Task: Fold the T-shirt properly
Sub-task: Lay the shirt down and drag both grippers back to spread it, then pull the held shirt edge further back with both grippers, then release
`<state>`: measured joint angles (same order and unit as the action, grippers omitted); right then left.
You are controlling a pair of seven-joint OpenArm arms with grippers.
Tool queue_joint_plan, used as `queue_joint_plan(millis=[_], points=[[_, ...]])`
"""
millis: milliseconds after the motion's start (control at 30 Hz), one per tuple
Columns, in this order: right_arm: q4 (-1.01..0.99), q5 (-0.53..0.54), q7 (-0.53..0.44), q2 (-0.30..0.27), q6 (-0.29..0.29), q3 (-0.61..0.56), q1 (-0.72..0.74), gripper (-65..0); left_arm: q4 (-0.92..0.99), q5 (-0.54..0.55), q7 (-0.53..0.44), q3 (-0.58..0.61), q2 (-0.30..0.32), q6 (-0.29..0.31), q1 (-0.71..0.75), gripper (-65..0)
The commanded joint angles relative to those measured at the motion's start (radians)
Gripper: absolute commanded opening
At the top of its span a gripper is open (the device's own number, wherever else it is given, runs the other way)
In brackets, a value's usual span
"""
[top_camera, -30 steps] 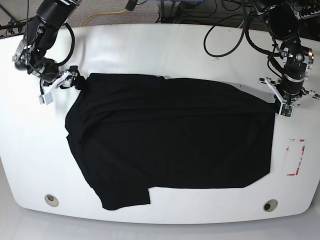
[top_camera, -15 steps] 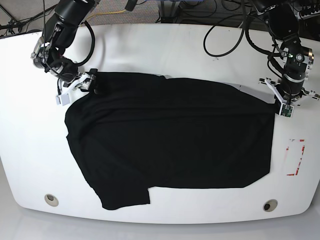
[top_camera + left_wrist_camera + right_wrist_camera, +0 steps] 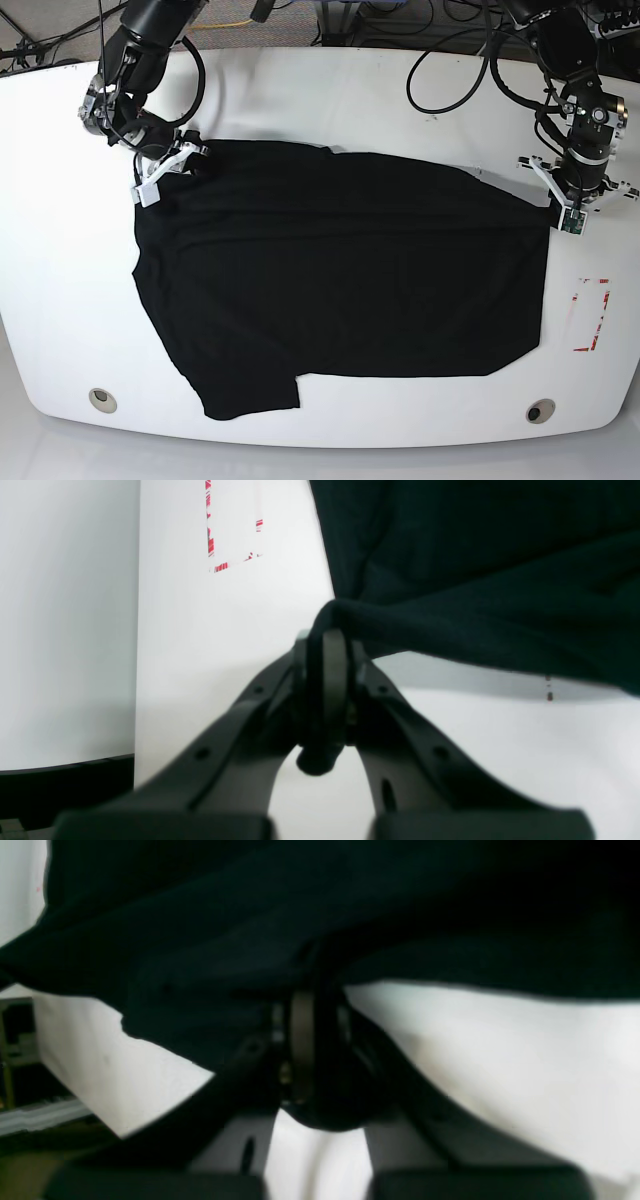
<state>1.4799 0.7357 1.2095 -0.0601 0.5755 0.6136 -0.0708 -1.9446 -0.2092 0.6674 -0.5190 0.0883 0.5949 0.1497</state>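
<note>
Both grippers now clenched on the T-shirt (image 3: 350, 280) — right (image 3: 200, 150) just closed, upper left (fold can probably start)

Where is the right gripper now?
In the base view, the right gripper is at the upper left, its fingers shut on the black T-shirt near the shirt's top-left corner.

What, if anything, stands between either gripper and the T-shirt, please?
Nothing visible does: the left gripper and the right gripper both have their jaws closed on the T-shirt, with cloth bunched between them.
</note>
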Motion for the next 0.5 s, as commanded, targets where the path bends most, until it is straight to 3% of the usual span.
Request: queue_joint_plan(millis=[0,67,300,467], points=[[0.081,0.018,-0.006,-0.02,-0.001,0.001,-0.022,-65.0,-0.017,0.004,-0.016,-0.005,0.006,-0.01,-0.009,-65.0],[0.149,0.018,-0.003,-0.019,-0.001,0.001,-0.056,-62.5,-0.017,0.004,-0.016,-0.005,0.006,-0.01,-0.009,-65.0],[0.322,0.02,-0.001,-0.019,0.008,0.001,-0.188,-65.0,-0.025,0.006,-0.016,-0.005,0.006,0.0,0.029,-65.0],[0.388,0.052,-0.001,-0.019,0.01,-0.001,-0.275,-65.0,-0.025,0.006,-0.016,-0.043,0.003,0.103,0.069,-65.0]])
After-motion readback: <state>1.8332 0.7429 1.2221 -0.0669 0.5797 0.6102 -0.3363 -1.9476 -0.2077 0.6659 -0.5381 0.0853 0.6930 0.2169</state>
